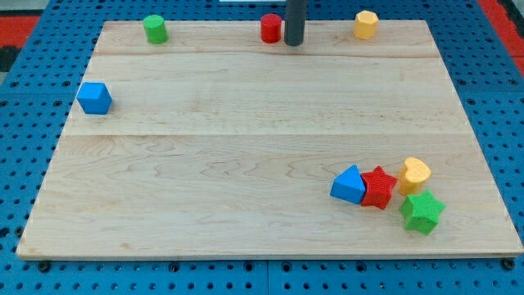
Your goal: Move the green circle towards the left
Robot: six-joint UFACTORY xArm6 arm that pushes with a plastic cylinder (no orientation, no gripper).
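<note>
The green circle, a short green cylinder, stands near the top left corner of the wooden board. My tip is at the view's top centre, far to the right of the green circle. It stands just right of a red cylinder, touching or nearly touching it.
A yellow hexagonal block sits at the top right. A blue cube sits at the left edge. At the bottom right lie a blue triangular block, a red star, a yellow heart and a green star.
</note>
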